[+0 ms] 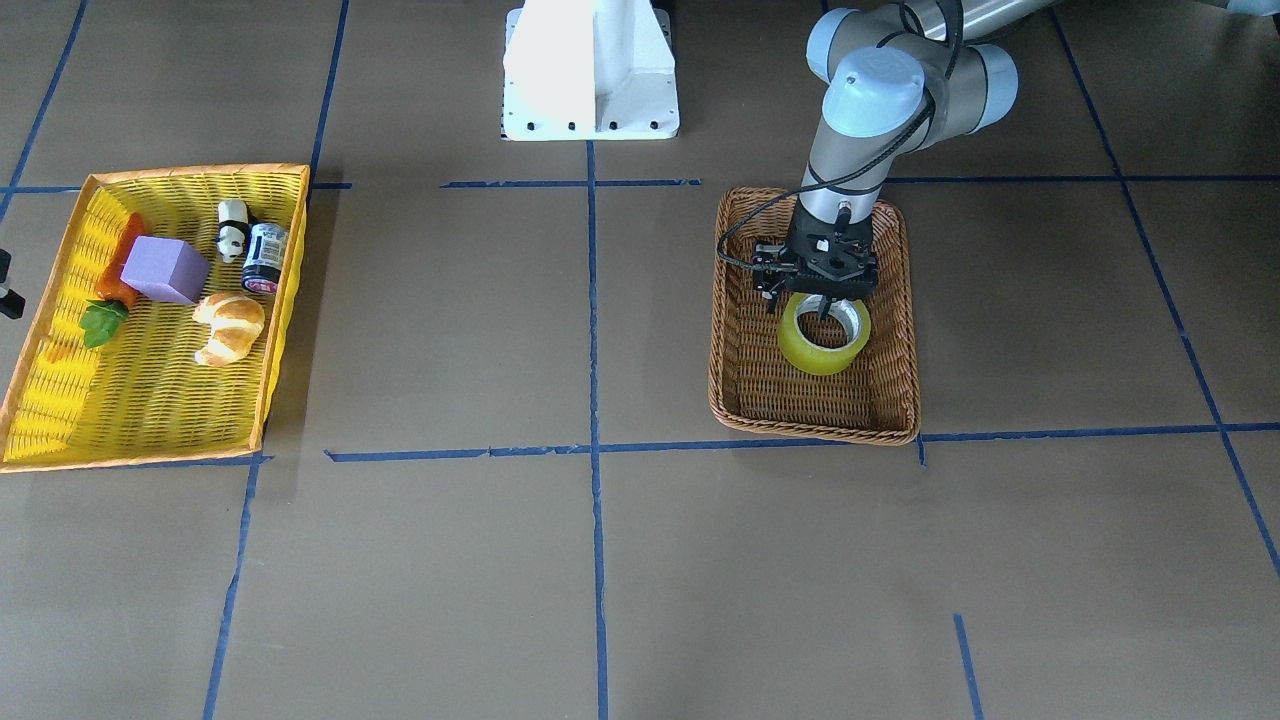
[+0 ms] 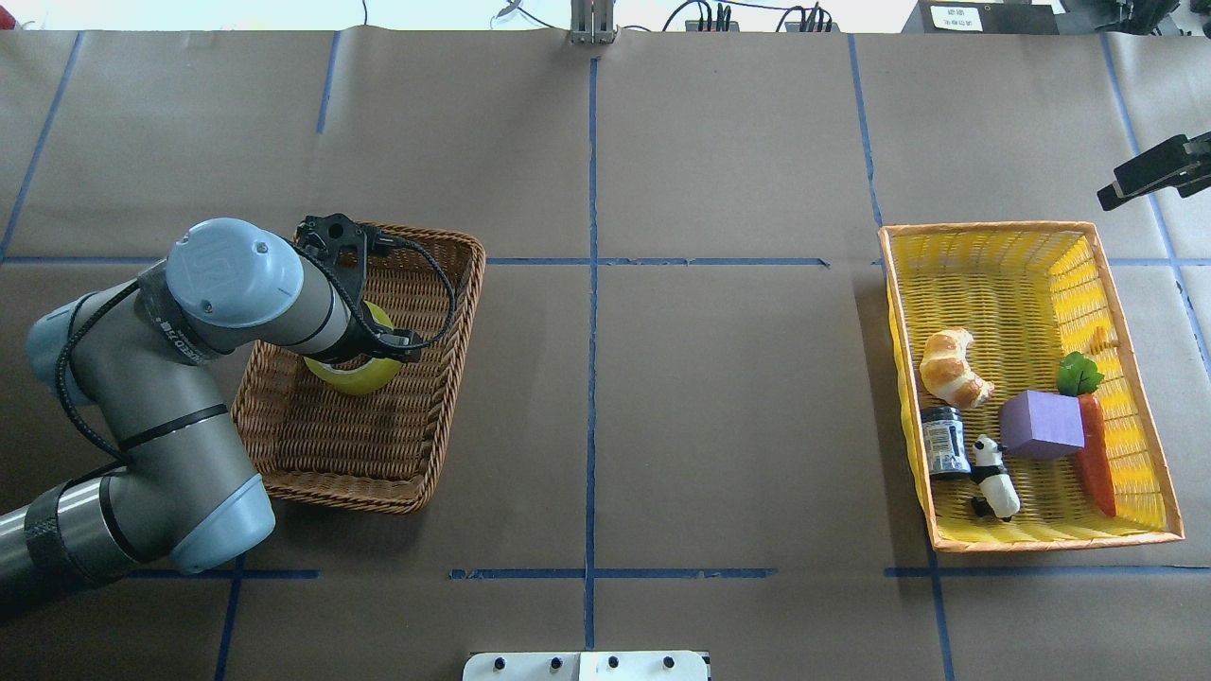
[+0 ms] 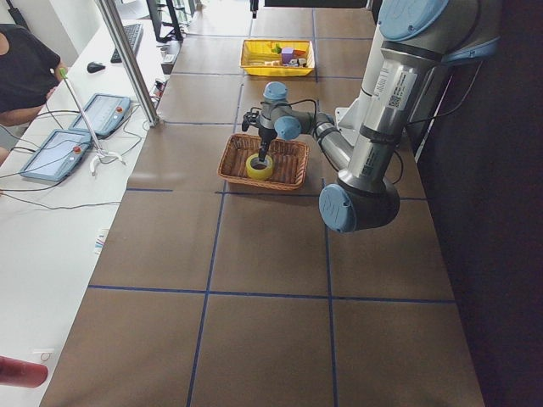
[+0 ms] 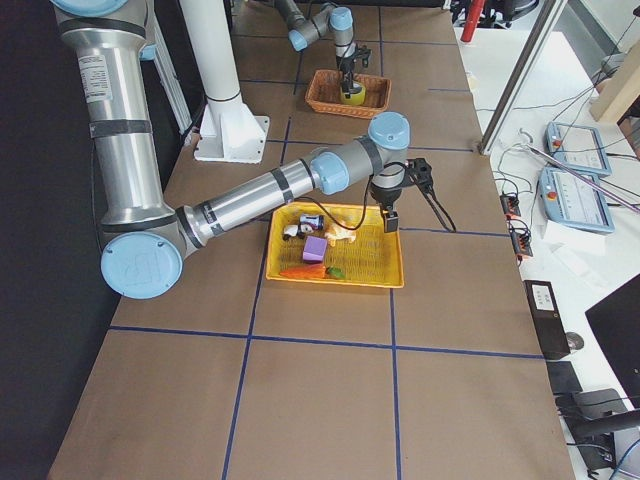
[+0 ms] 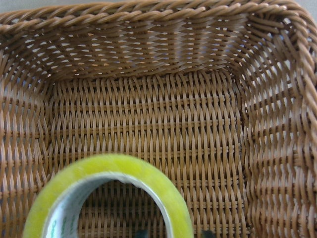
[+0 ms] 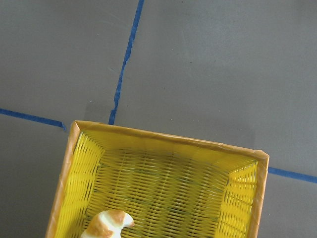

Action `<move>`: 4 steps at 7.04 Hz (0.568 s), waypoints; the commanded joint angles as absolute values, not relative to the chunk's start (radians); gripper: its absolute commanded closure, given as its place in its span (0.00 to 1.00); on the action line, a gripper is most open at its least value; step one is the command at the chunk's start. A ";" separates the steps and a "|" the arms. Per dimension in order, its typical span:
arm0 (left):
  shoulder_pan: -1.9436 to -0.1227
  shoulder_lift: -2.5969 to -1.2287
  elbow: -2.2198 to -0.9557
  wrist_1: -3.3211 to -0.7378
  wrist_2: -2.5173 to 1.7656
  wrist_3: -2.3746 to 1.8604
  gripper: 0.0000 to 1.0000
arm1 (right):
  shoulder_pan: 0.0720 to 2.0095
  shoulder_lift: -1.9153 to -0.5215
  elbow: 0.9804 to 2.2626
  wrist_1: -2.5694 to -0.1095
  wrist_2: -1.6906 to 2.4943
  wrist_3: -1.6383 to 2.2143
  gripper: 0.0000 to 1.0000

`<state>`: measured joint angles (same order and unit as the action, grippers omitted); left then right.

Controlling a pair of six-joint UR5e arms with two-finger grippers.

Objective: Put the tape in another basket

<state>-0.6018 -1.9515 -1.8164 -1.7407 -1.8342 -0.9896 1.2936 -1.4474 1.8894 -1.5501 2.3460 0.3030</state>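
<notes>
Your deep brown woven wicker basket (image 2: 331, 497) holds the yellow translucent tape roll (image 2: 359, 378), under the left gripper (image 1: 800, 303). Its fingers straddle the roll's wall, but you cannot tell whether they pinch. Far right, the right gripper (image 2: 1112, 197) hangs near the shallow yellow basket (image 2: 1050, 544); its fingers are spread.

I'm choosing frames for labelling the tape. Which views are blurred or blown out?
Left wrist view: the tape is close, soft and cropped, the basket weave behind sharper. Front-facing view: tape crisp, white robot base overexposed. Overhead view: washed-out white strip along the top edge.
</notes>
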 commanded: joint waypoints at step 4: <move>-0.897 -1.928 -1.969 -1.426 -2.107 -0.630 0.00 | 1.444 -1.587 1.749 -1.540 2.448 -0.093 0.00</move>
<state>-0.8058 -1.9381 -1.9345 -1.5093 -2.0478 -0.7562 1.3864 -1.5231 1.7919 -1.5472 2.3900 0.0127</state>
